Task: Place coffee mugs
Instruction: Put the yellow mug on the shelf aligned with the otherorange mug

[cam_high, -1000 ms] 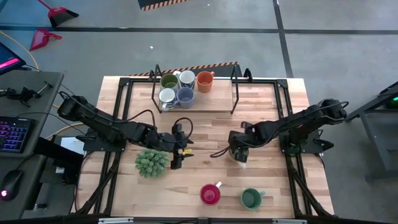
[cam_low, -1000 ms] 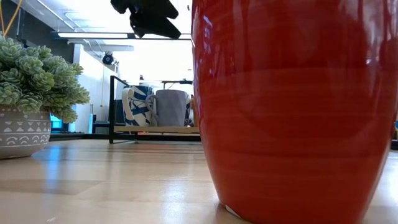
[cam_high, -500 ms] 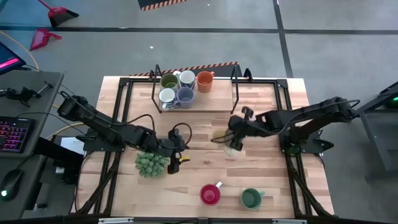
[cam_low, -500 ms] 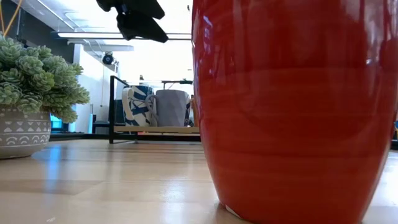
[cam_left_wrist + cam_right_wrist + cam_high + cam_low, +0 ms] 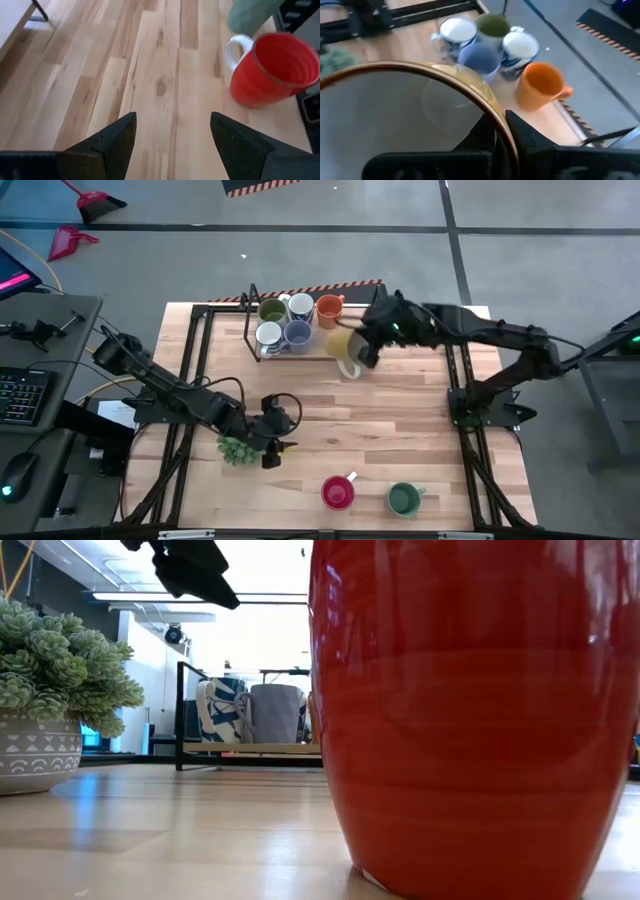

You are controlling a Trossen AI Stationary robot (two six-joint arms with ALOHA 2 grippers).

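The right gripper [image 5: 362, 348], fingers pinching a cream mug's [image 5: 345, 352] rim, carries it beside the racked mugs [image 5: 285, 322] at upper centre for placing.

- five mugs [image 5: 292, 321] cluster on the rack [image 5: 312, 345] at the table's far edge
- right gripper [image 5: 362, 350] holds a mug [image 5: 345, 350] just right of that cluster
- two mugs [image 5: 370, 496] stand at the near edge
- plant [image 5: 240, 448] sits under the left gripper [image 5: 275, 442]

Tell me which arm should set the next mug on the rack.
Right. Its end effector is shut on the gold-rimmed cream ceramic mug, held beside the black metal rack; the left end effector hangs open near the green plant.
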